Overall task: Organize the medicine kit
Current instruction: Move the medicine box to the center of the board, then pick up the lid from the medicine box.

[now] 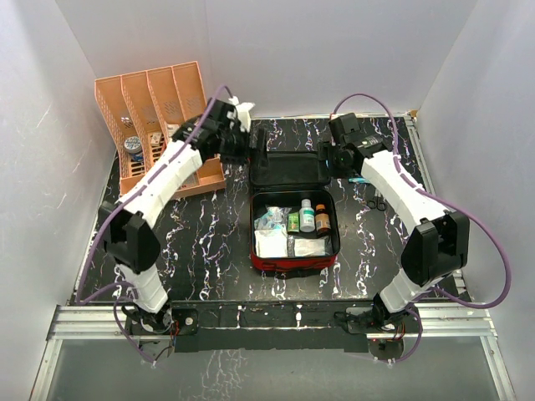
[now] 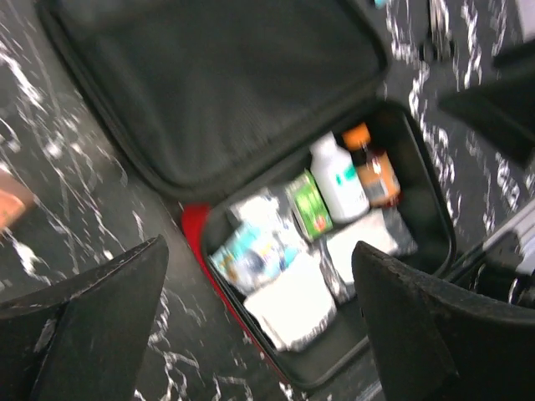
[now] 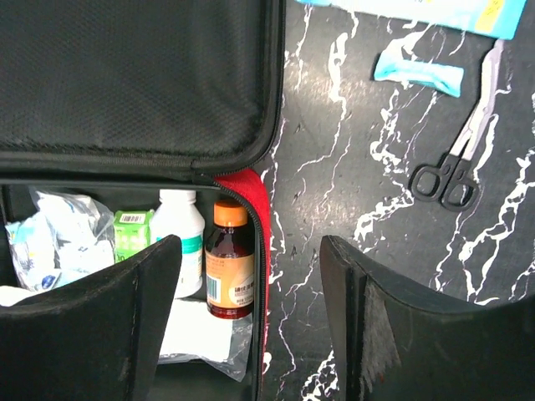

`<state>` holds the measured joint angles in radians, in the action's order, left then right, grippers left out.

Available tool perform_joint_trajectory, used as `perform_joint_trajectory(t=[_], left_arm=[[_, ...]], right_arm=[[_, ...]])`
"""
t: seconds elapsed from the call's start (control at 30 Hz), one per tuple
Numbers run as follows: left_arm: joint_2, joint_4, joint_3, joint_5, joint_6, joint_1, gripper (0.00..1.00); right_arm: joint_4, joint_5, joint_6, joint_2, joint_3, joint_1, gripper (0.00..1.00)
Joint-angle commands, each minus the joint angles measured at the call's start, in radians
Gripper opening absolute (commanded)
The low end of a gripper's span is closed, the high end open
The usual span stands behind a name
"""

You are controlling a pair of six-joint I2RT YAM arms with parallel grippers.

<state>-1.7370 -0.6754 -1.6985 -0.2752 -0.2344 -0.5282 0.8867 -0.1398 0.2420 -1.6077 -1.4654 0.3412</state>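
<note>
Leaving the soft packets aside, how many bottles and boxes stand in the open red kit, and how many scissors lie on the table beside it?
Bottles in the medicine kit: 2 (white bottle, brown bottle)
Green box: 1
Scissors: 1
Total: 4

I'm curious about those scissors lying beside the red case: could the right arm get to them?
Probably yes: the scissors lie flat on the table with nothing over them, and the right gripper hangs open close beside them, above the edge of the medicine kit.
</note>
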Motion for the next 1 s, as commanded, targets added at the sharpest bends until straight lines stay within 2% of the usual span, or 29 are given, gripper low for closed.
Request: perform_joint_trajectory(t=[0.0, 0.23, 0.37, 0.63, 0.97], left_arm=[[-0.176, 0.032, -0.155, -0.189, 0.009, 0.143, 0.91], [-0.41, -0.003, -0.407, -0.411, -0.022, 0.243, 0.94], [-0.483, 0.007, -0.431, -0.486, -0.068, 0.267, 0.93], [-0.577, 0.068, -0.487, -0.525, -0.103, 0.289, 0.93], [-0.674, 0.086, -0.531, -0.419, -0.093, 0.294, 0.92]], right_arm=[[0.019, -0.023, -0.015, -0.007, -0.099, -0.027, 0.66], [0.015, -0.012, 0.005, 0.003, -0.12, -0.045, 0.69], [0.015, -0.006, 0.027, 0.019, -0.112, -0.045, 0.69], [0.011, 0.002, 0.066, 0.067, -0.068, -0.046, 0.68], [0.02, -0.006, 0.084, 0.077, -0.081, -0.045, 0.67]])
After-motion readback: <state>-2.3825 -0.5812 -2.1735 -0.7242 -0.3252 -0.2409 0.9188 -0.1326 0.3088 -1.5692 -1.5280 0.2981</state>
